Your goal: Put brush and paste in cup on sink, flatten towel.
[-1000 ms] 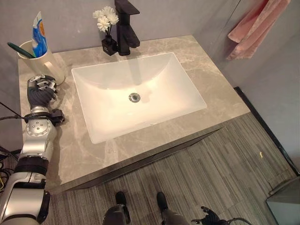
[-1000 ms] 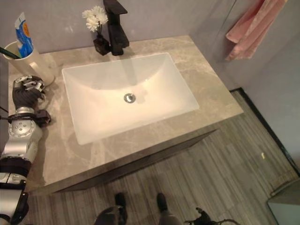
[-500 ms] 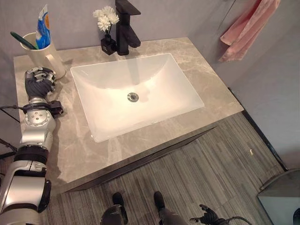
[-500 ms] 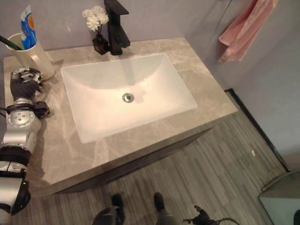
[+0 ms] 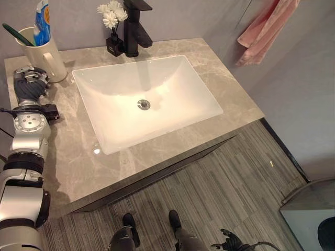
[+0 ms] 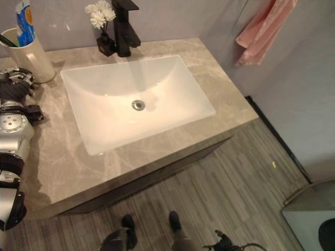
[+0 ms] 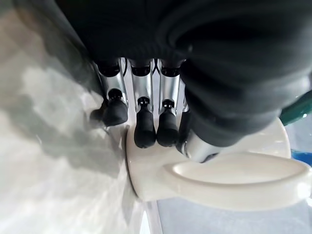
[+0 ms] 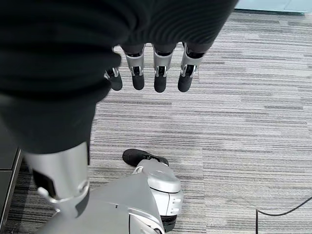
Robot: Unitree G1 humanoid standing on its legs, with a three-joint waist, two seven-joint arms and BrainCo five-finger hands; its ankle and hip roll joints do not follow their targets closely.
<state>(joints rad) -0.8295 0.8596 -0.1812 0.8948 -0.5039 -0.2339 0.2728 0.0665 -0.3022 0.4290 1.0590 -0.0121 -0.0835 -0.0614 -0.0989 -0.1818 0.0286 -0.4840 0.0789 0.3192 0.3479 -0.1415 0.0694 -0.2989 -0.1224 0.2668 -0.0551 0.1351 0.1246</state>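
Two items stand in the cream cup (image 5: 44,56) at the counter's (image 5: 78,151) back left corner beside the sink (image 5: 144,99): the toothpaste tube (image 5: 42,23), its top cut off at the frame edge, and a green brush (image 5: 15,34) whose head is hidden inside. Left hand (image 5: 29,83) rests just beside the cup, fingers (image 7: 145,129) curled nearly shut, grasping nothing; right hand (image 8: 146,73) hangs low over the floor, fingers relaxed and empty. Pink towel (image 5: 261,31) hangs bunched on the right wall, its upper end cut off.
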